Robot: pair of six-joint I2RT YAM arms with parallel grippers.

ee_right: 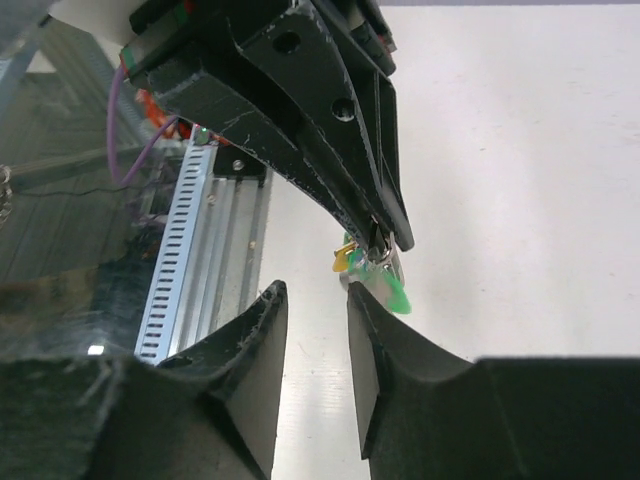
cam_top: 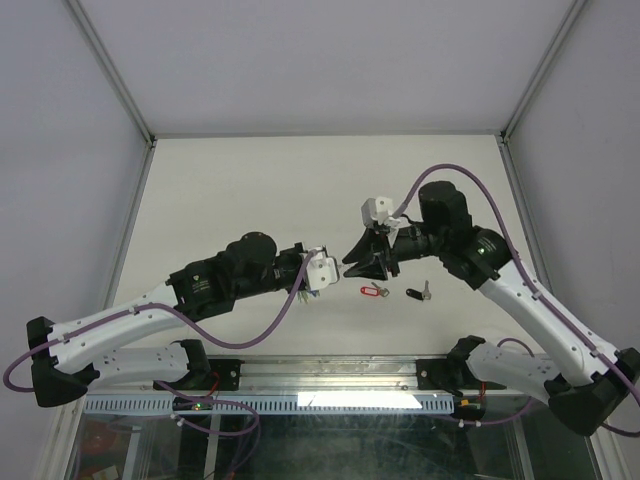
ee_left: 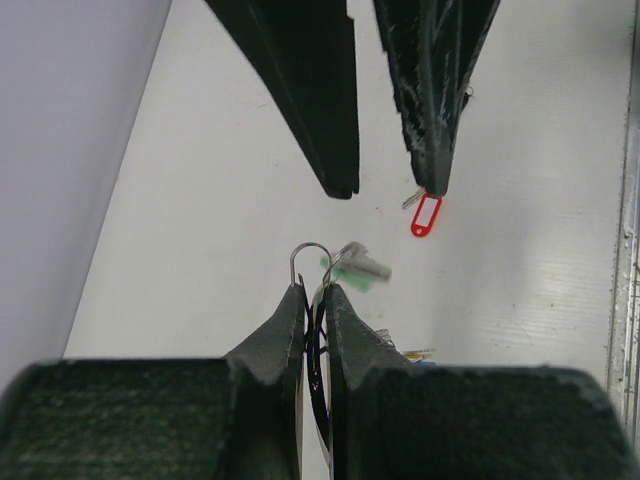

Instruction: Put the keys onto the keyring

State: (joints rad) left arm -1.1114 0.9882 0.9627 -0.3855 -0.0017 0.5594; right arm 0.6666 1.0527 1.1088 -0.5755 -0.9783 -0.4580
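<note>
My left gripper [cam_top: 335, 268] [ee_left: 315, 290] is shut on the keyring [ee_left: 310, 254]. The ring's thin wire loop sticks out past the fingertips. The green-tagged key [ee_left: 356, 266] hangs at the ring, blurred. In the right wrist view the ring [ee_right: 378, 250] shows green [ee_right: 396, 296] and yellow [ee_right: 342, 262] tags. My right gripper [cam_top: 352, 262] [ee_right: 315, 296] is open and empty, tips facing the ring a short way off. The red-tagged key [cam_top: 374, 292] [ee_left: 425, 214] and the black-tagged key [cam_top: 416, 293] lie on the table, near the right gripper.
A metal rail [cam_top: 330, 400] with a slotted cable duct [ee_right: 180, 230] runs along the near table edge. White walls [ee_left: 60, 150] and frame posts [cam_top: 110, 70] bound the table on the left, back and right.
</note>
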